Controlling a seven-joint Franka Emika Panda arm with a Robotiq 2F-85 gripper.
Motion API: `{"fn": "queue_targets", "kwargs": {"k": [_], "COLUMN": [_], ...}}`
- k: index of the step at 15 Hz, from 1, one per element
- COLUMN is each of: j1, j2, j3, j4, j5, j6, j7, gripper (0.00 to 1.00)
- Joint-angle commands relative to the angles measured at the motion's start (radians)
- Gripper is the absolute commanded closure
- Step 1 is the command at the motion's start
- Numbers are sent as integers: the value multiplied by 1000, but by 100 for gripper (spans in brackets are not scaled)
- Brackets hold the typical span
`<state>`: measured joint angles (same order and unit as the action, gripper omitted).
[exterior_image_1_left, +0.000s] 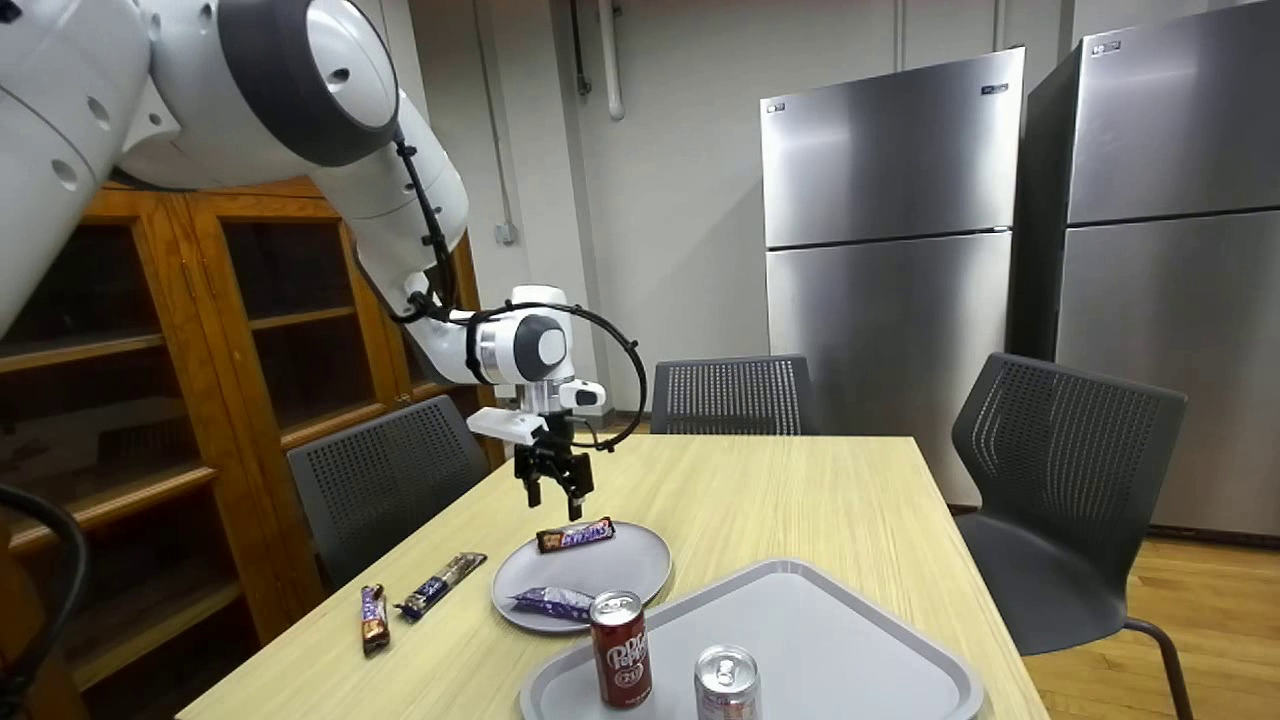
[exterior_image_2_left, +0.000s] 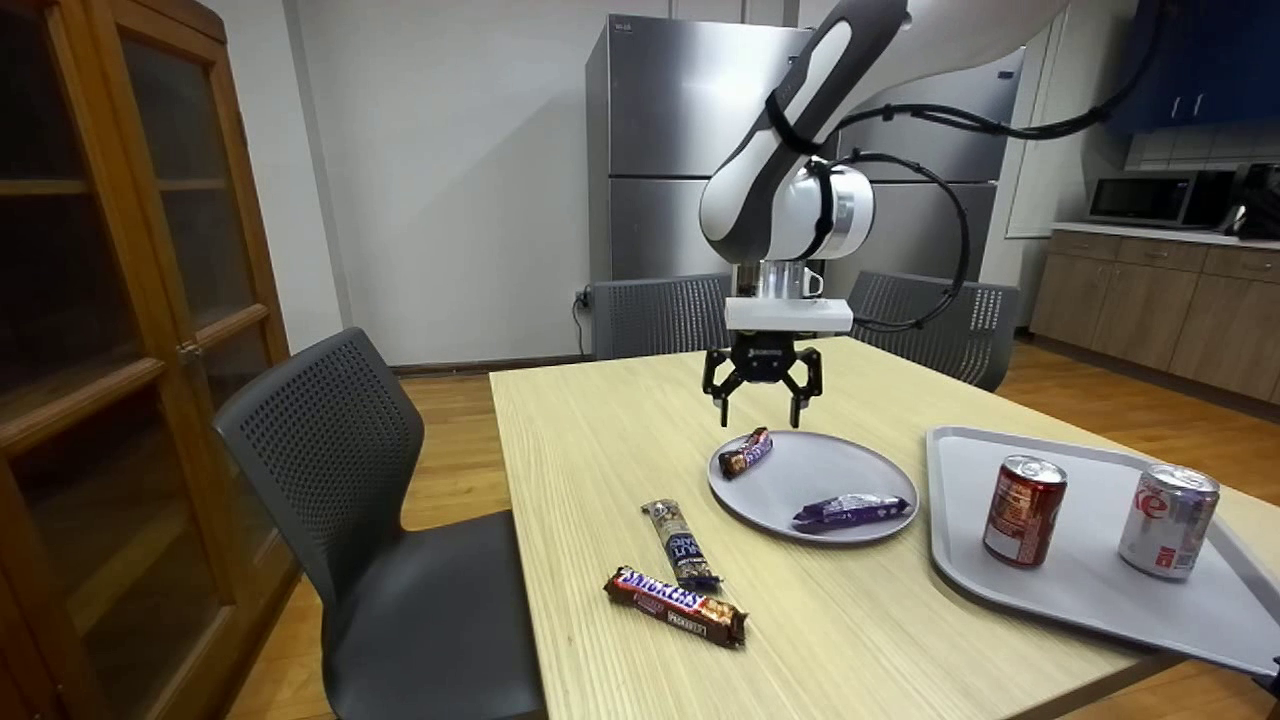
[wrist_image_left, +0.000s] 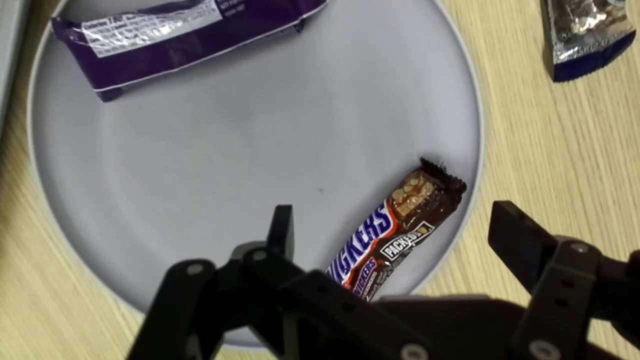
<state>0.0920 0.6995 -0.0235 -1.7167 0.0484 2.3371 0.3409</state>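
Pincer (exterior_image_2_left: 760, 412) gapes wide, empty, above plated Snickers bar (wrist_image_left: 390, 232).

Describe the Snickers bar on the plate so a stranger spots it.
On the table, find the round grey plate below the open gripper. The Snickers bar lies near the plate's rim. Unlike the purple packet, it is mostly brown; the other Snickers lies off the plate.

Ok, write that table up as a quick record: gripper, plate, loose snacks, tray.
gripper: open, holding nothing, raised near the plate
nearest thing: Snickers bar, on the plate near its rim
also on plate: purple-wrapped bar
beside plate: nut bar and second Snickers bar, both on the light wood table
tray: gray; upright Dr Pepper can and upright silver can with red lettering
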Motion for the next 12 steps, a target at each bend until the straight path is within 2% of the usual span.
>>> {"fn": "queue_targets", "kwargs": {"k": [1, 5, 12], "j1": [25, 48, 72], "j2": [65, 117, 175], "j3": [-33, -63, -96], "j4": [69, 102, 148], "j5": [16, 10, 6], "j6": [29, 61, 62], "j7": [101, 189, 260], "gripper": [0, 0, 0]}}
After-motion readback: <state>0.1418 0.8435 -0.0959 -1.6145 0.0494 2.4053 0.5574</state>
